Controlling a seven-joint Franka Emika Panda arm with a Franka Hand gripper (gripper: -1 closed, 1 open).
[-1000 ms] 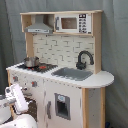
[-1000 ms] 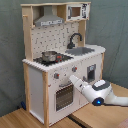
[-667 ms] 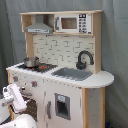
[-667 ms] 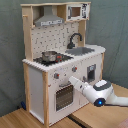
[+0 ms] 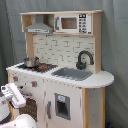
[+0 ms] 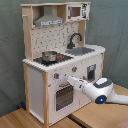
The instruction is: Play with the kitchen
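Your kitchen [image 6: 55,60] stands upright against the grey curtain [image 6: 112,25], its stove [image 6: 50,59] carrying a small pot [image 6: 49,55], the sink [image 6: 82,50] and black faucet [image 6: 74,39] beside it, the hood [image 5: 39,27] and microwave [image 5: 72,23] above. In the second exterior view your end effector [image 6: 71,80] reaches at the front panel, just below the knobs [image 6: 56,76] and above the oven door [image 6: 64,96] — your gripper is open. You seem to be working the knob-and-oven area; next, ease the tip onto a knob or the door handle — slowly, squarely.
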